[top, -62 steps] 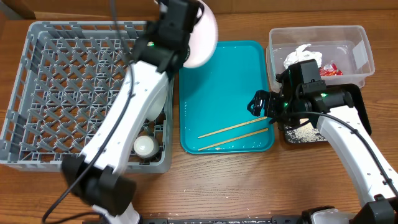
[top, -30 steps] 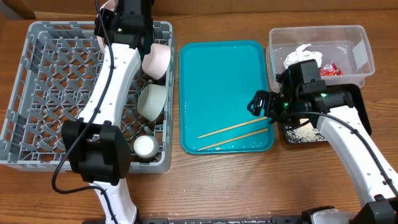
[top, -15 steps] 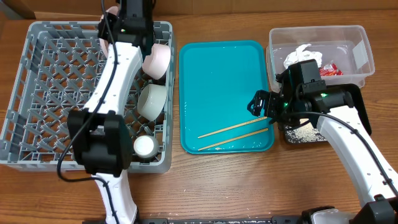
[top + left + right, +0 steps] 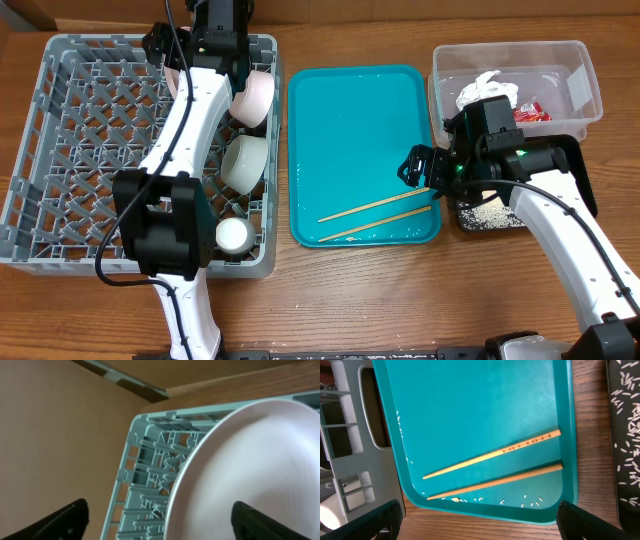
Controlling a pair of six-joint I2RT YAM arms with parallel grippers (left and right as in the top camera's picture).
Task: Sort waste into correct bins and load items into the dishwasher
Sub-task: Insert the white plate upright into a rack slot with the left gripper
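Grey lattice dish rack (image 4: 80, 120) holds the large round white plate (image 4: 252, 97) on edge in its far right corner for washing; your left end effector (image 4: 160, 510) gapes wide, right end effector (image 4: 480, 507) likewise, over thin wooden chopsticks (image 4: 492, 455).

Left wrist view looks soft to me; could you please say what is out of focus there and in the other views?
Left wrist: the close white plate is blurred, the dish rack behind somewhat sharper. Right wrist: chopsticks crisp, dark fingertips in the lower corners blurred. Overhead: evenly lit, sharp.
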